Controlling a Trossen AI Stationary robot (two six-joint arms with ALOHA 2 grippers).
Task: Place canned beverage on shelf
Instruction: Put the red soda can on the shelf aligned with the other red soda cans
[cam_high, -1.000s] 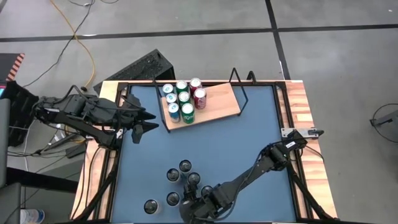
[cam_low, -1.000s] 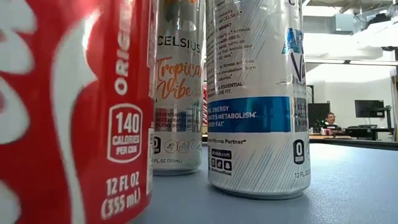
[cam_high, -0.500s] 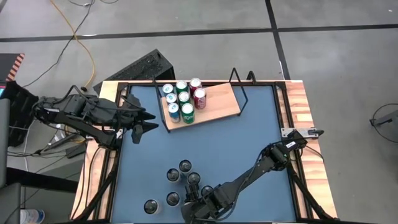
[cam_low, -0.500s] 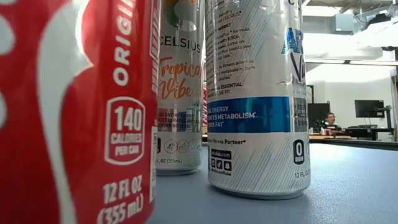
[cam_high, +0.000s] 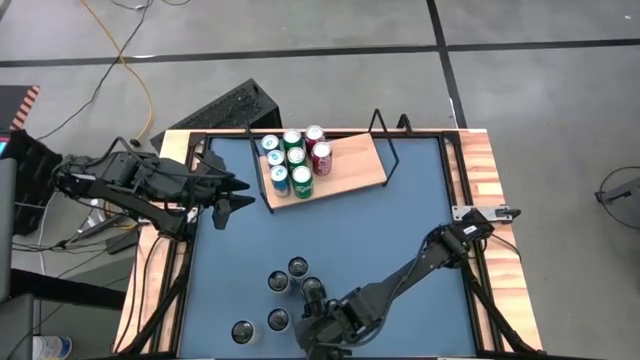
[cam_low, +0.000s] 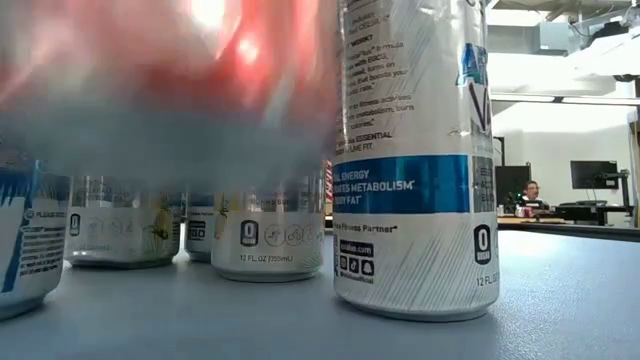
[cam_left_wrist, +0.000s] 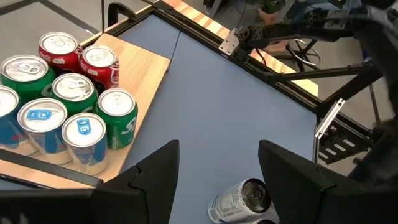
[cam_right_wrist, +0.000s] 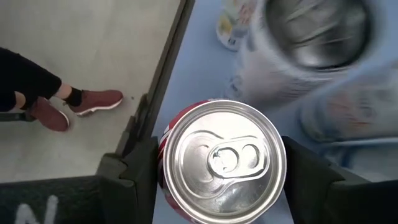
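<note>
Shelf (cam_high: 322, 165) lies at the tabletop's (cam_high: 400, 230) far edge, eight upright cans (cam_high: 295, 160) on its left end. Right tool (cam_high: 318, 322), arm stretched low, is at the near edge, well apart from the shelf. Left tool (cam_high: 232, 196) hovers beside the shelf, fingers parted, empty. Right wrist view: red can (cam_right_wrist: 219, 160) stands upright, lid up, clamped between both fingers (cam_right_wrist: 140, 171).

Overhead and tabletop-level views share the cans (cam_high: 290, 285); wrist cameras look closer.
</note>
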